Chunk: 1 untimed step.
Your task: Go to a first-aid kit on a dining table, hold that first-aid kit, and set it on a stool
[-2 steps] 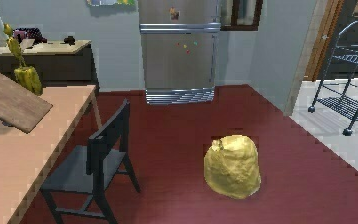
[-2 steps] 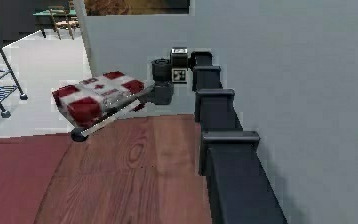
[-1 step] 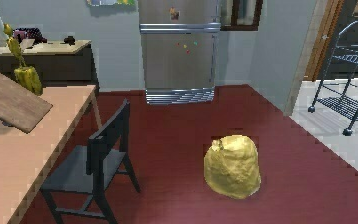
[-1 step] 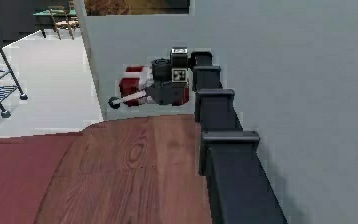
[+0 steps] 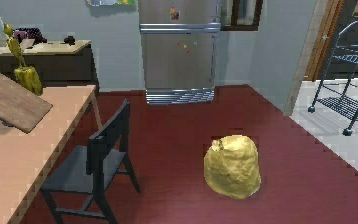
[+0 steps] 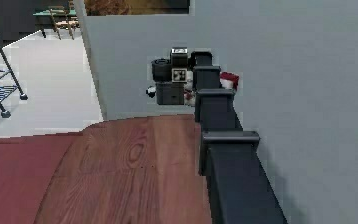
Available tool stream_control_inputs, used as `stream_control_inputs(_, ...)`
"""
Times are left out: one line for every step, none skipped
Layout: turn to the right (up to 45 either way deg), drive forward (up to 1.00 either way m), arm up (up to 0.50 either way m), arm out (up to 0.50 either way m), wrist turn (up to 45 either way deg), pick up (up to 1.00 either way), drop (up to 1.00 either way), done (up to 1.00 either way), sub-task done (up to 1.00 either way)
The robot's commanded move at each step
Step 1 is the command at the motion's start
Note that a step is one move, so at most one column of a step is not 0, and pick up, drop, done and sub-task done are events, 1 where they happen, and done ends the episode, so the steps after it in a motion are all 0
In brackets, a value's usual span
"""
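Observation:
In the arm side view the dark arm (image 6: 227,150) rises from the bottom edge to the gripper (image 6: 153,92), which stands in front of a grey wall (image 6: 297,70). A small red and white thing (image 6: 233,80) peeks out beside the arm's end, too small to name. I cannot tell whether the gripper holds anything. A brown wooden surface (image 6: 127,170) lies below the gripper. In the forward view a light wooden dining table (image 5: 27,165) stands at the left with a wooden board (image 5: 12,100) and a yellow plant-like thing (image 5: 27,75) on it.
A dark chair (image 5: 92,165) stands at the table's side. A golden lumpy object (image 5: 234,165) sits on the red floor. A steel fridge (image 5: 182,50) is ahead, with a dark sideboard (image 5: 52,60) to its left. A metal rack (image 5: 347,70) stands on white tiles at the right.

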Motion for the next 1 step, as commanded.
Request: stream_control_inputs(0.0, 0.0, -0.02, 0.0, 0.0, 0.0, 0.0, 0.0, 0.0)
